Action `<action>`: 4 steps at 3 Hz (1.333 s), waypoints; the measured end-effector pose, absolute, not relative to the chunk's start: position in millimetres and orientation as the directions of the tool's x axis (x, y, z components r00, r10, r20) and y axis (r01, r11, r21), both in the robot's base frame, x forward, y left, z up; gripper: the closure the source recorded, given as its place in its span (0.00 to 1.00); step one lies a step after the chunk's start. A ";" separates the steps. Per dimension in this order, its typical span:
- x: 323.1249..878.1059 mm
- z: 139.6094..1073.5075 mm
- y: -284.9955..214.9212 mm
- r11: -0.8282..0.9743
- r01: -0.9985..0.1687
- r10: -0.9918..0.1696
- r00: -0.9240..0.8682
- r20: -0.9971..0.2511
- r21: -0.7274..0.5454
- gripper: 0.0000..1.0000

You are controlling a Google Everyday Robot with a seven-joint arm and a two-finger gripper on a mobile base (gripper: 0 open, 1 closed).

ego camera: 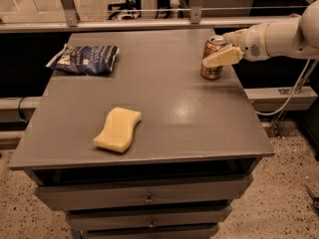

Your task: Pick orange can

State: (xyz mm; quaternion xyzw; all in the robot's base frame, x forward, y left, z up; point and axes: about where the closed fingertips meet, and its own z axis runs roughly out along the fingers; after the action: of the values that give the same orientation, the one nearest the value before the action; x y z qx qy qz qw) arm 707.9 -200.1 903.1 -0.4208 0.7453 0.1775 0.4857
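Note:
The orange can (211,71) stands upright near the far right edge of the grey table (164,108), silver top showing. My gripper (216,49) reaches in from the right on a white arm (279,36). It is open, and its jaws straddle the can's upper part. The near finger (223,57) crosses in front of the can. The far finger (234,35) lies behind the can's top. I cannot tell whether the fingers touch the can.
A yellow sponge (118,129) lies at the front left of the table. A dark blue chip bag (84,59) lies at the back left. Drawers sit under the tabletop. A rail and cables run behind and to the right.

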 end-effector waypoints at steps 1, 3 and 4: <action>718.5 904.8 -201.3 0.604 -0.790 -0.389 -0.172 -0.905 -0.109 0.48; 699.1 961.1 -214.6 0.601 -0.795 -0.261 -0.103 -0.960 -0.078 0.95; 697.1 966.4 -212.7 0.597 -0.799 -0.246 -0.097 -0.965 -0.072 1.00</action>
State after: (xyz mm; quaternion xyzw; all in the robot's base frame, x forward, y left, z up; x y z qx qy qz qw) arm 697.1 -212.7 966.4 -0.3741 0.6979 0.2478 0.5581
